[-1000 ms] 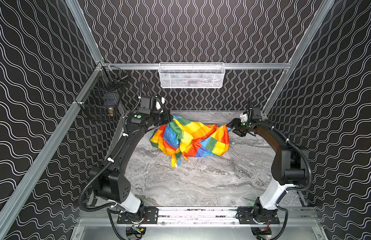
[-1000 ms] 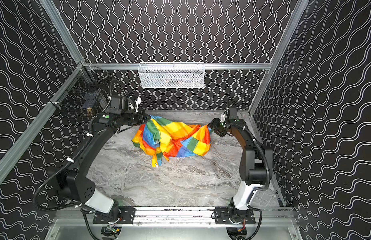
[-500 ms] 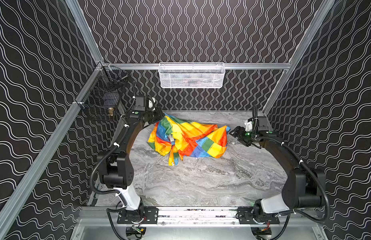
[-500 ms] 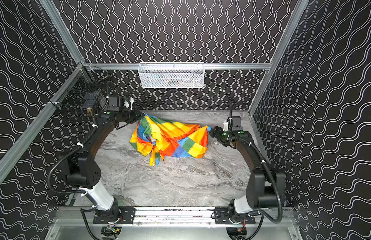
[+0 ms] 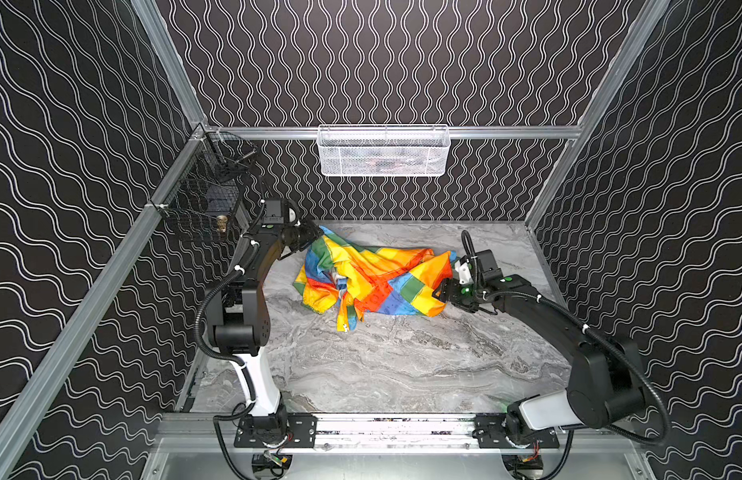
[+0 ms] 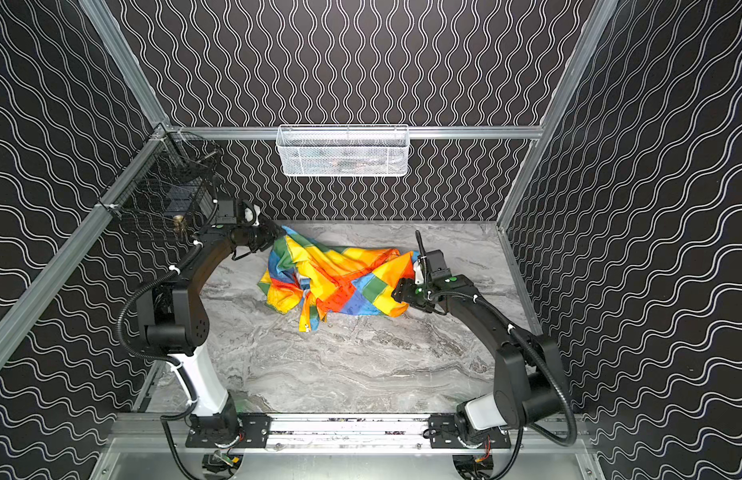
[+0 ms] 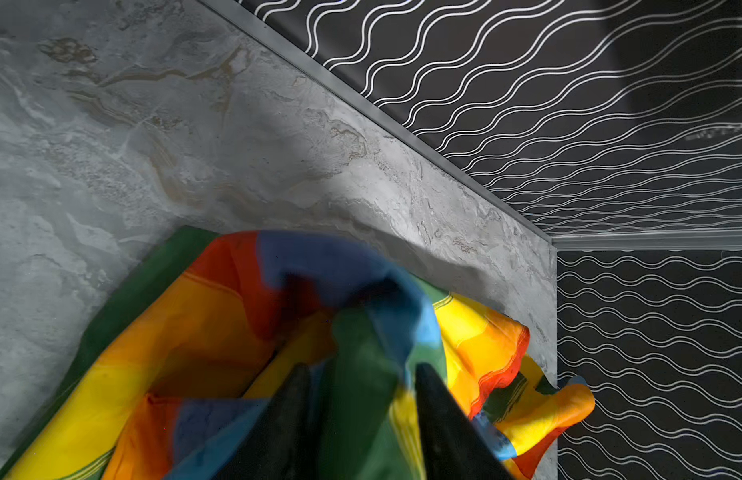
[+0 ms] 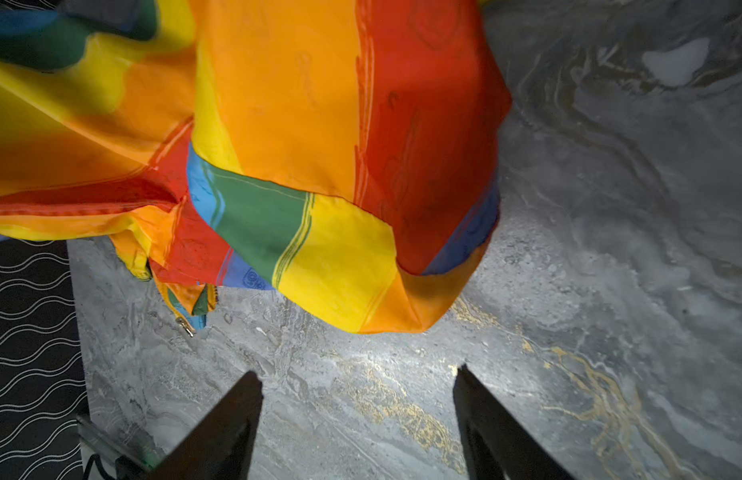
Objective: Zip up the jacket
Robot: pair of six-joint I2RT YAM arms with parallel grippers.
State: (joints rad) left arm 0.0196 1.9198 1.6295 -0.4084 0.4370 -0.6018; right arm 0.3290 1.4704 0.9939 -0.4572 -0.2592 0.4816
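Note:
The jacket (image 5: 373, 278) (image 6: 336, 278) lies crumpled at the back middle of the marble table, rainbow stripes up. A small metal zipper pull (image 8: 186, 326) hangs at its front tip (image 5: 345, 326). My left gripper (image 5: 313, 237) (image 6: 278, 237) is at the jacket's back left corner. In the left wrist view its jaws (image 7: 361, 368) stand apart, with a blurred green and blue fold of the jacket (image 7: 236, 332) between them. My right gripper (image 5: 438, 293) (image 6: 396, 293) is open at the jacket's right front edge. Only bare table shows between its fingers (image 8: 357, 371), a little short of the fabric (image 8: 298, 145).
A white wire basket (image 5: 382, 151) hangs on the back wall above the jacket. A black wire basket (image 5: 207, 199) is fixed to the left rail beside the left arm. The back wall runs close behind the jacket. Bare marble table (image 5: 382, 365) stretches in front.
The left gripper has gone from shut to jaws apart, and its corner of the jacket has slackened and dropped. The right gripper has moved forward and lower along the jacket's right edge.

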